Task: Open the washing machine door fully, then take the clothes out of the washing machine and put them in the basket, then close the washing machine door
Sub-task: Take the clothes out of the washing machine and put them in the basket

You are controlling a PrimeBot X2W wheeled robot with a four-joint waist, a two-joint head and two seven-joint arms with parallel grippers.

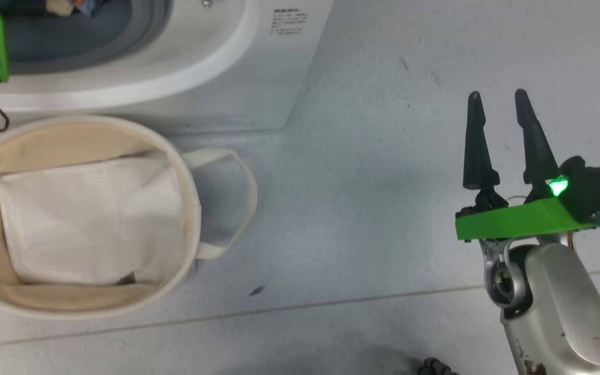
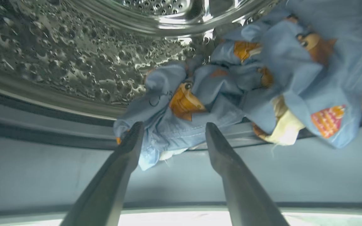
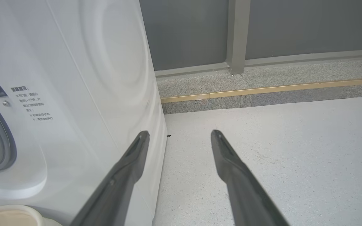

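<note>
Hovering at clothes w/ left gripper open (right gripper open too), they prob slip if it pinches just the edge.

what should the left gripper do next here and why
Probably ease the left gripper a little further forward, so the fold of the clothes sits deeper between its jaws before closing. It stands open, just reaching the near edge of the blue bear-print bundle at the lip of the drum. Nothing is gripped yet, and the basket holds none of these garments.
</note>
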